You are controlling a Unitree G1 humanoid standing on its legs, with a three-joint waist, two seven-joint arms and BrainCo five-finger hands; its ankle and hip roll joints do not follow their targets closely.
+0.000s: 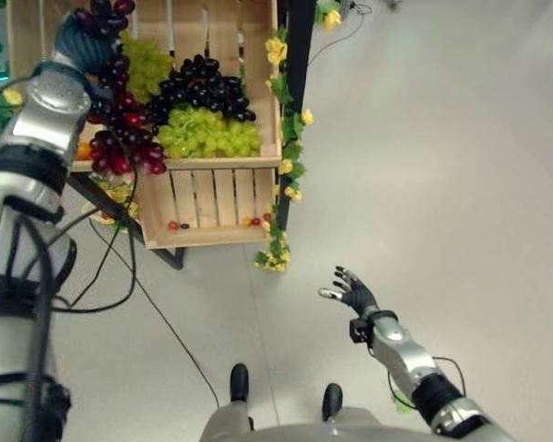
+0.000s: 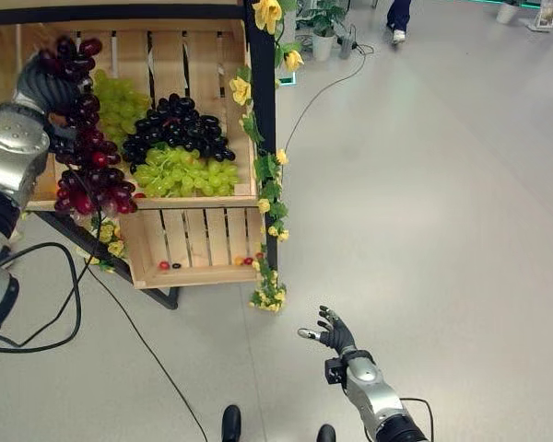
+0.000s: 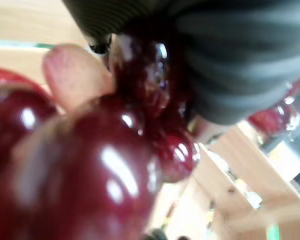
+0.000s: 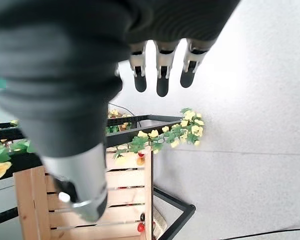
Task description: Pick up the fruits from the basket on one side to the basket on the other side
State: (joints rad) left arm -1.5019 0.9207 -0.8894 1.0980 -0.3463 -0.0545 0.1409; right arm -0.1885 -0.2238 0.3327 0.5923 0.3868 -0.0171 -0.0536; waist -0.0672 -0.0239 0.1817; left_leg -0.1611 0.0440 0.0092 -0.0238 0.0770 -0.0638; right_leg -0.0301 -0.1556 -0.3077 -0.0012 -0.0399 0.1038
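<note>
A long bunch of dark red grapes [image 1: 120, 133] hangs from my left hand [image 1: 81, 41] over the left part of the upper wooden crate [image 1: 223, 163]. The hand is shut on the bunch; up close the red grapes [image 3: 90, 170] press against its dark cover. Inside the crate lie black grapes [image 1: 203, 87], a green bunch [image 1: 207, 133] in front of them, and another green bunch [image 1: 147, 60] behind. My right hand [image 1: 355, 293] hovers well above the floor, well right of the crate, its fingers [image 4: 160, 70] straight and holding nothing.
A lower wooden crate [image 1: 212, 207] with a few small fruits sits under the upper one. A black stand with a yellow flower garland [image 1: 281, 175] runs down the crate's right side. A person's leg [image 2: 401, 18] stands far back on the grey floor.
</note>
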